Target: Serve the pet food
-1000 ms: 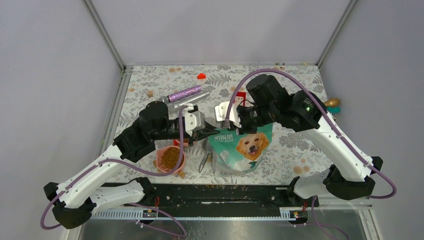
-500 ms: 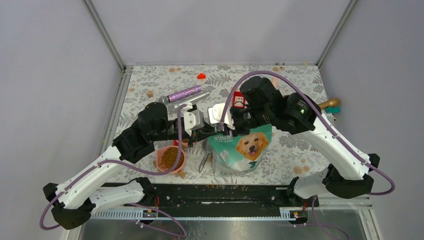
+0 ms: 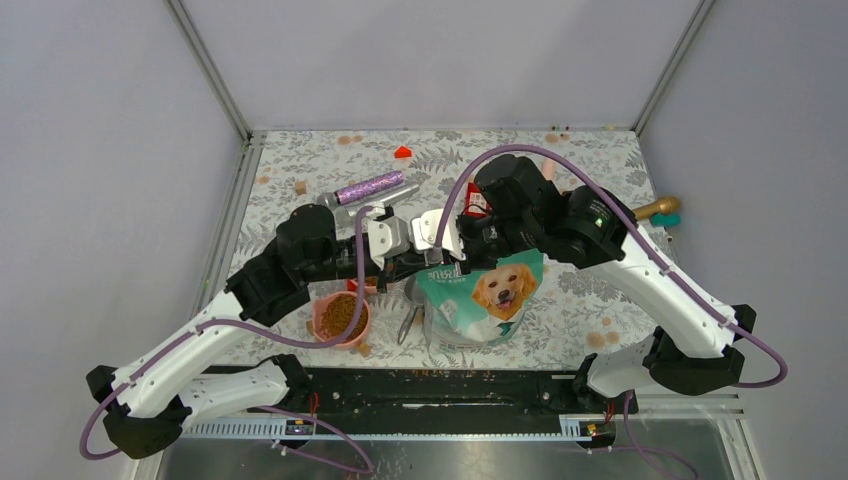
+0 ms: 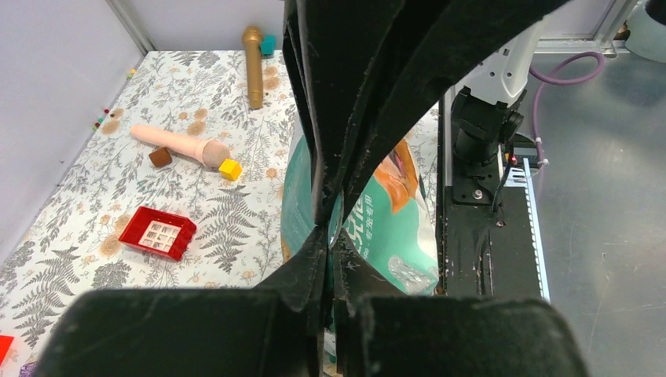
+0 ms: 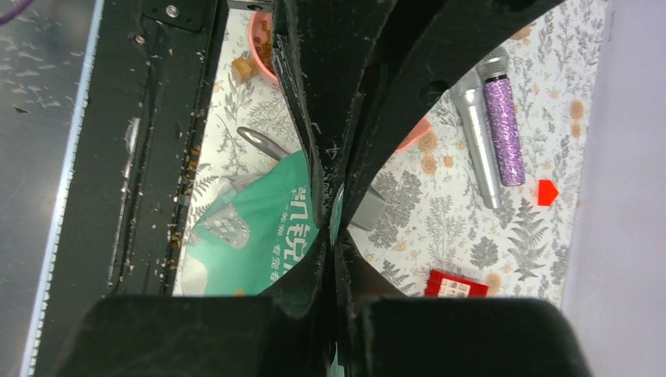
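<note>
- Grey-white cloth printed with leaves covers the table (image 3: 300,165). Pale grey walls close it on three sides, and metal posts rise at the two far corners.
- A black rail (image 3: 430,385) runs along the near edge, dusted with brown crumbs.
- A pink bowl (image 3: 325,332) sits close to the near edge, left of centre. It is heaped with the pet food (image 3: 341,315), small brown pellets.
- The teal-green and silver pouch (image 3: 470,312) stands just right of the bowl, its retriever print facing up toward the top camera.
- The left gripper (image 4: 327,228) has its fingers pressed together on the pouch's top edge.
- The right gripper (image 5: 331,226) pinches the same edge from the other side, fingers likewise together. The two grippers sit just beside each other.
- A metal scoop (image 3: 408,322) lies between bowl and pouch, partly hidden by the pouch.
- A purple glitter microphone (image 3: 368,187) and a silver one (image 3: 385,201) lie side by side toward the far left.
- A gold toy microphone (image 3: 657,208) rests at the right edge.
- In the left wrist view a peach toy microphone (image 4: 177,143), a red block (image 4: 161,232) and a yellow cube (image 4: 229,168) lie loose on the cloth.
- The pouch's mouth is covered by the fingers, so its contents cannot be made out.
</note>
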Motion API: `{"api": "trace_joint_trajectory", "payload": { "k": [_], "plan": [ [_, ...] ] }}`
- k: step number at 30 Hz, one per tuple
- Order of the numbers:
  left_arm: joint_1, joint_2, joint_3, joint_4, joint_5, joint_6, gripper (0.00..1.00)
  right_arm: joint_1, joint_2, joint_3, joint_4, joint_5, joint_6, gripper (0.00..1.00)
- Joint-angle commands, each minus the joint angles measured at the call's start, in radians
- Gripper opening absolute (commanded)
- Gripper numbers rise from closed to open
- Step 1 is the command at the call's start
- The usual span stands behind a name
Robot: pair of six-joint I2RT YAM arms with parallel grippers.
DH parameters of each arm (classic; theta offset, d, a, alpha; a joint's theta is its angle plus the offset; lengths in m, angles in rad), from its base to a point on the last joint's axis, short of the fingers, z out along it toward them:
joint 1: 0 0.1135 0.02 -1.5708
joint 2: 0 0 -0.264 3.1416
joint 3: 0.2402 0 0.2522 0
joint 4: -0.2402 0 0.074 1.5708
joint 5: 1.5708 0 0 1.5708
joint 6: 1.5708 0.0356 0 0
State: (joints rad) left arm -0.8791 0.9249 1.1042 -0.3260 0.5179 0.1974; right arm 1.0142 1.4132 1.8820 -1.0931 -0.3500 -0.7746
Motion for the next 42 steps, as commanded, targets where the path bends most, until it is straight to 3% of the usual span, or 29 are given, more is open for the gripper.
{"api": "trace_joint_trajectory", "payload": {
  "k": [1,4,9,12,14,16,18,20,21,23,25,26,27,31,35,38,42],
  "plan": [
    [-0.004,-0.03,0.021,0.143,-0.016,-0.004,0.0,0.009,-0.014,0.022,-0.082,0.121,-0.065,0.0],
    [-0.005,-0.039,0.015,0.131,-0.048,0.011,0.0,0.003,-0.022,-0.004,-0.124,0.21,-0.093,0.0],
    [-0.004,-0.041,-0.01,0.113,-0.104,0.025,0.0,-0.041,-0.028,0.068,-0.293,0.109,-0.145,0.0],
    [-0.005,-0.028,-0.012,0.129,-0.106,0.024,0.0,-0.043,-0.063,0.039,-0.226,0.123,-0.132,0.01],
    [-0.004,-0.004,0.003,0.148,-0.11,0.006,0.0,-0.043,-0.086,-0.002,-0.145,0.154,-0.102,0.29],
    [-0.005,0.027,0.029,0.149,-0.102,-0.007,0.0,-0.043,-0.105,-0.026,-0.112,0.172,-0.091,0.41],
    [-0.008,0.068,0.075,0.106,-0.042,-0.02,0.12,-0.044,-0.135,-0.044,-0.095,0.165,-0.067,0.59],
    [-0.017,0.063,0.074,0.1,-0.031,-0.017,0.26,-0.044,-0.161,-0.057,-0.083,0.162,-0.063,0.9],
    [-0.021,0.055,0.07,0.101,-0.03,-0.015,0.33,-0.045,-0.177,-0.066,-0.074,0.163,-0.061,0.98],
    [-0.028,0.037,0.066,0.101,-0.025,-0.012,0.5,-0.045,-0.214,-0.088,-0.033,0.165,-0.058,1.0],
    [-0.031,0.013,0.063,0.101,-0.016,-0.013,0.75,-0.045,-0.256,-0.118,0.02,0.184,-0.051,1.0],
    [-0.031,0.001,0.064,0.105,-0.014,-0.016,0.94,-0.051,-0.275,-0.131,0.054,0.193,-0.043,1.0],
    [-0.031,-0.009,0.064,0.112,-0.018,-0.025,0.98,-0.058,-0.292,-0.141,0.086,0.197,-0.032,1.0],
    [-0.032,-0.028,0.11,0.134,-0.14,-0.113,0.99,-0.117,-0.339,-0.158,0.265,0.249,0.069,1.0],
    [-0.032,0.025,0.247,0.084,-0.61,-0.344,0.99,-0.247,-0.358,-0.186,0.468,0.335,0.247,1.0],
    [0.021,0.138,0.42,-0.108,-0.904,-0.468,0.99,-0.385,-0.351,-0.212,0.605,0.391,0.406,0.99],
    [0.225,0.317,0.559,-0.29,-0.882,-0.604,0.99,-0.645,-0.283,-0.186,0.639,0.411,0.724,0.99]
  ]
}}
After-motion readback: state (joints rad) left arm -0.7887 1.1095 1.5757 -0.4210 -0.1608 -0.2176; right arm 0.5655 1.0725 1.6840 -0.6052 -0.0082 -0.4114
